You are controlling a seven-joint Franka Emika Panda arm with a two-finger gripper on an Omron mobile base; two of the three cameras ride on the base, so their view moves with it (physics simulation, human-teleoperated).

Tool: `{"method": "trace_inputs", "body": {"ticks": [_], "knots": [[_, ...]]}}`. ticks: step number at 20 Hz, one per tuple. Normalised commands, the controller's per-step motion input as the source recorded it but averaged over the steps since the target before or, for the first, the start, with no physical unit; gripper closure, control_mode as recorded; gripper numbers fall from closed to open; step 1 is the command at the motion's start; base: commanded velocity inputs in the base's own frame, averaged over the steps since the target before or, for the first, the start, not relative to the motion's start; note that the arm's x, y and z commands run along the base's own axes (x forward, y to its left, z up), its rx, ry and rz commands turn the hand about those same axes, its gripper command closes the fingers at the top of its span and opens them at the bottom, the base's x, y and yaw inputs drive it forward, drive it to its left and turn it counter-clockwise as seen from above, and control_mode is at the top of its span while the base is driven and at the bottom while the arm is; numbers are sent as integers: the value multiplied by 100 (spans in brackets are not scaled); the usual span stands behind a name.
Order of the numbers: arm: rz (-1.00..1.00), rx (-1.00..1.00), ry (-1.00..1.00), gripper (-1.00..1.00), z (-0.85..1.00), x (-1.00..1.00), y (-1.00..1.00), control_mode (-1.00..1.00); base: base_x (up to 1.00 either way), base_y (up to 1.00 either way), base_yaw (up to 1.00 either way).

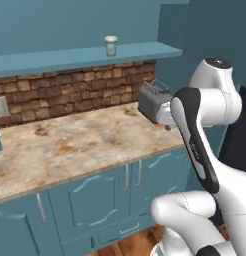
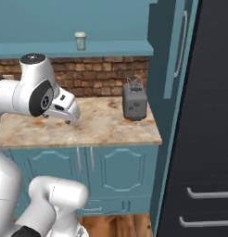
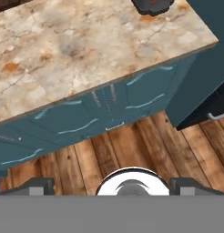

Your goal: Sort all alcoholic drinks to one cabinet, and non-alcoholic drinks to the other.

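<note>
Left base view: pale cup on smooth teal cabinet floor.

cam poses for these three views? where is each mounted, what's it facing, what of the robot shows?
Left base view: behind the arm's left, facing counter, toaster, cup on the cabinet floor board; arm rises lower right.
Right base view: behind its right, same counter, toaster, cup; arm lower left, gripper.
Hand view: on the hand, looking down at counter edge, base units, wood floor; open fingertips at bottom.
Base views share counter, toaster, cup.
</note>
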Motion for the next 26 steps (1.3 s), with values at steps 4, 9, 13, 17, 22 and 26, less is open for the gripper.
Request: {"method": "trace_inputs", "body": {"ticks": [4, 9, 13, 17, 22, 26], "knots": [[0, 0, 0, -100, 0, 0, 0, 100, -30, -49, -72], [0, 0, 0, -100, 0, 0, 0, 100, -13, -52, -76], [0, 0, 0, -100, 0, 0, 0, 100, -9, -71, -71], [0, 0, 0, -100, 0, 0, 0, 100, -4, -82, -67], [0, 0, 0, -100, 0, 0, 0, 100, 0, -80, -61], [0, 0, 0, -100, 0, 0, 0, 100, 9, -70, -55]]}}
